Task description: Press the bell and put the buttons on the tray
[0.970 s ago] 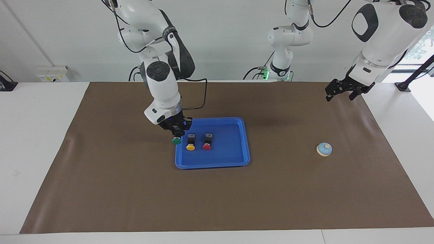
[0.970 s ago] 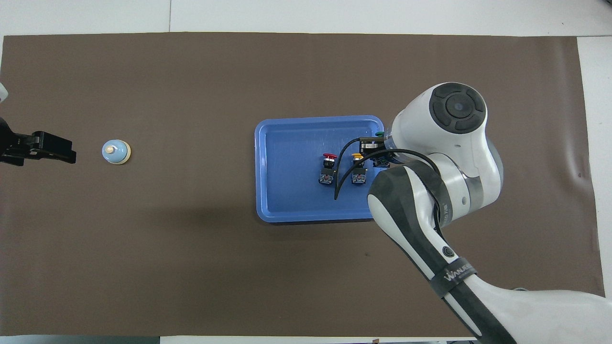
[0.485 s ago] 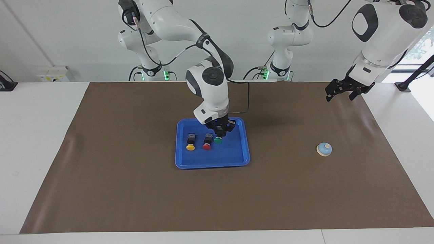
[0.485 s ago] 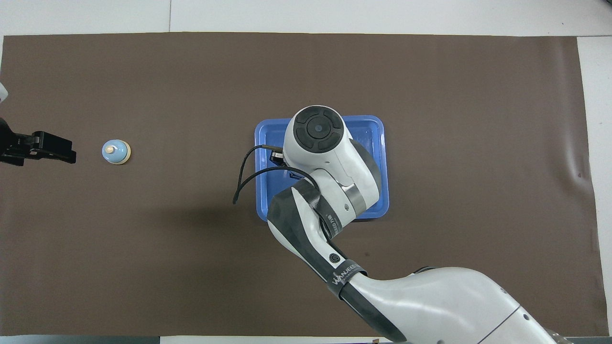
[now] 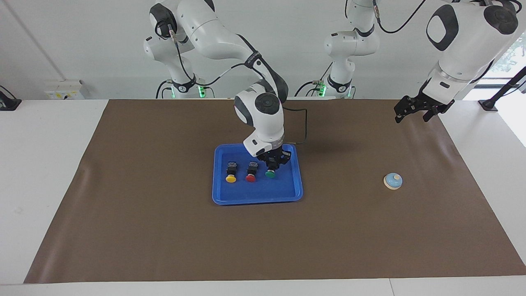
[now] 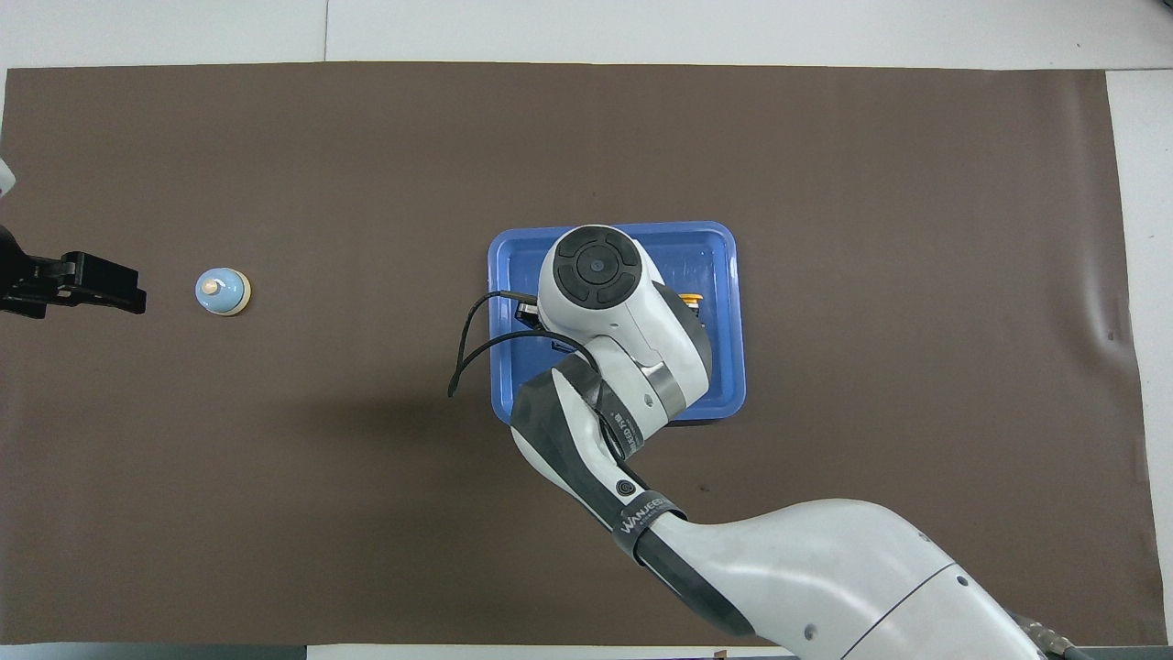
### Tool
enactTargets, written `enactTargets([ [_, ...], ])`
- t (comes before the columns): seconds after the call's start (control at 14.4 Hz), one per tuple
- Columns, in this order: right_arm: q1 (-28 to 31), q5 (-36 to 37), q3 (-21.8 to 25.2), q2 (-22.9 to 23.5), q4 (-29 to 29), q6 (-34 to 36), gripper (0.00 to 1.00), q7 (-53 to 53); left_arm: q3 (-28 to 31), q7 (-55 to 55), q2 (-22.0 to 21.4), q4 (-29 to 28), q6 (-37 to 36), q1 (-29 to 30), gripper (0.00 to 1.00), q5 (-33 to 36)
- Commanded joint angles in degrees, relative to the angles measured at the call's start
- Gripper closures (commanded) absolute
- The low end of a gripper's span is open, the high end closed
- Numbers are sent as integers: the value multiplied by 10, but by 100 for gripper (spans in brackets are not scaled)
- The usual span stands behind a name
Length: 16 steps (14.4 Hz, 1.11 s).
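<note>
The blue tray point(image 5: 258, 196) sits at the centre of the facing view and holds all three buttons in a row: the yellow button point(image 5: 231, 172) on the left, the red button point(image 5: 251, 172) in the middle, and the green button point(image 5: 270, 171) on the right. A second ago the green button hung in the right gripper point(image 5: 271, 166) over the tray's rim beside the yellow one; now it is beside the red one, low in the tray. The right arm bends down from the upper left of the facing view, its wrist pointing steeply down and hiding most of the tray in the overhead view. Its fingers are at the green button's black body, and I cannot tell whether they still grip it. The bell point(image 5: 393, 181) stands on the brown mat point(image 5: 164, 230) at the right of the facing view, well apart from the tray. The left gripper point(image 5: 416, 110) waits in the air at upper right, fingers apart, holding nothing.
</note>
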<state>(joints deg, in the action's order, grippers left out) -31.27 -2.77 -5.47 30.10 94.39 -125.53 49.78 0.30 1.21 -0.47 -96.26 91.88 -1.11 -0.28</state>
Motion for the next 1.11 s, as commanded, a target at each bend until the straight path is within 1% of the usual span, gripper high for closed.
enactTargets([
  [0.0, 1, -9, -2, -10, -3, 14, 0, 8, 1, 2, -12, -9, 0, 1, 0, -1],
  [0.21, 20, 3, 4, -11, -73, 109, 0, -5, 1, 2, -12, -9, -1, 1, 0, -1],
  [0.28, 38, 8, 4, -21, -79, 126, 0, -26, 1, 2, -12, -9, 0, 1, 0, -1],
  [0.55, 121, 16, 5, -109, -63, 165, 0, -170, 1, 2, -12, -9, 0, 1, 0, -1],
  [1.04, 252, 26, 4, -224, -63, 283, 0, -336, 1, 2, -12, -9, 0, 1, 0, -1],
])
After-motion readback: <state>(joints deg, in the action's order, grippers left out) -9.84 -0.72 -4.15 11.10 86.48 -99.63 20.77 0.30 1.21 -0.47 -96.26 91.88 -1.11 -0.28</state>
